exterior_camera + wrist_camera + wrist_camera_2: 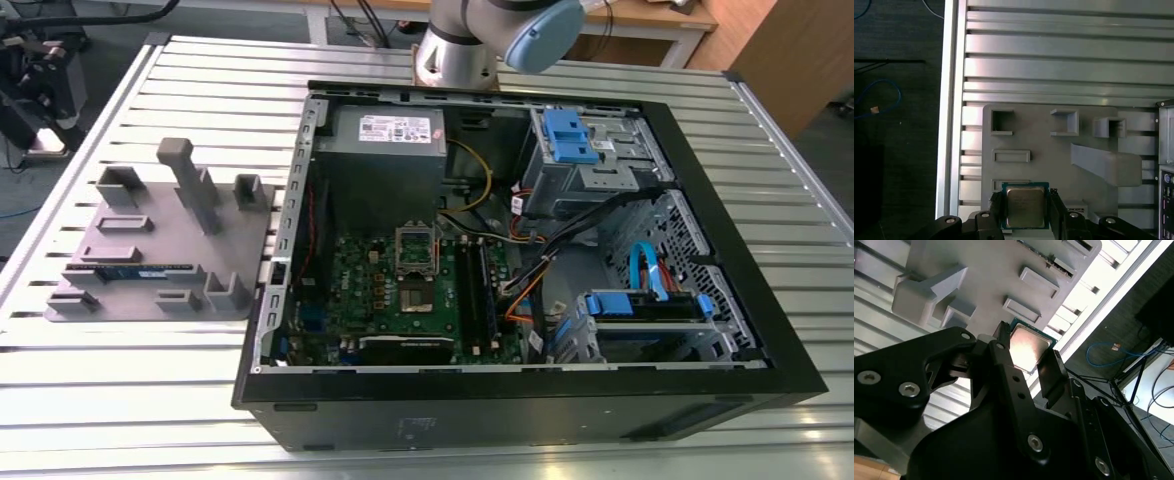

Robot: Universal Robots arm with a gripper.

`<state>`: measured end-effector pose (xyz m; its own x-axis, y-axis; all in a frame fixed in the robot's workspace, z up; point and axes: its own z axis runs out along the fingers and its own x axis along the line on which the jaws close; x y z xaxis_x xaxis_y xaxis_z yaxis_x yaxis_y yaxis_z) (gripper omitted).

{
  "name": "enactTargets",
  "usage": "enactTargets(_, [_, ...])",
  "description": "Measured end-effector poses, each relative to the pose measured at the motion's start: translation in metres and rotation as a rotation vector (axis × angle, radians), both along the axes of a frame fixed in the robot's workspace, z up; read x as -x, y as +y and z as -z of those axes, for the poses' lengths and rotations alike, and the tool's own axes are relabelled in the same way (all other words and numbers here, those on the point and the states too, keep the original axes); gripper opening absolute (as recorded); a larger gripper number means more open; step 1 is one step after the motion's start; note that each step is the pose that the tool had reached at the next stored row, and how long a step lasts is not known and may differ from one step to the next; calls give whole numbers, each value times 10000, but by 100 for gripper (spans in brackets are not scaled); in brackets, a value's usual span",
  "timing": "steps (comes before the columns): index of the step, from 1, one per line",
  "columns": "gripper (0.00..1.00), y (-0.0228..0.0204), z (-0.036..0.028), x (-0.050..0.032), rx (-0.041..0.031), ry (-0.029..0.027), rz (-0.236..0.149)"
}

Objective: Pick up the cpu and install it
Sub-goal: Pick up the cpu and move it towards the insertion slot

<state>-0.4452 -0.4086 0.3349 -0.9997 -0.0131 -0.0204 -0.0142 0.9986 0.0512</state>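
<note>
The gripper (1025,210) is closed on the cpu (1025,204). In both wrist views one dark finger sits against each of two opposite edges, with the shiny metal top facing the cameras. The chip looks lifted clear, hanging above the gray tray (1054,165) rather than lying in one of its pockets.

So I'd call this the carry part of the job. My two cents on doing it well: keep the chip flat and don't let it twist between the fingers, because an edge-only hold on something this thin can probably slip if the arm jerks. No need for more squeeze, just a smooth path. I'd also keep it well above that tall ramp-shaped block (1106,162) on the tray.

Farther out is the slatted metal table (1054,65). In the exterior view the open computer case (534,400) sits just beside the tray, on the exterior view's right. The socket (416,262) on its board looks open and unoccupied, though it's hard to be sure. A memory stick (134,271) lies in the tray.
</note>
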Motion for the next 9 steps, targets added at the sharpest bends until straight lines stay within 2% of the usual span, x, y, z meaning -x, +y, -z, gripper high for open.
enactTargets(5, [47, -1, -129, 0, -47, 1, -1])
enactTargets(9, [47, -1, -152, 0, -60, -2, -1])
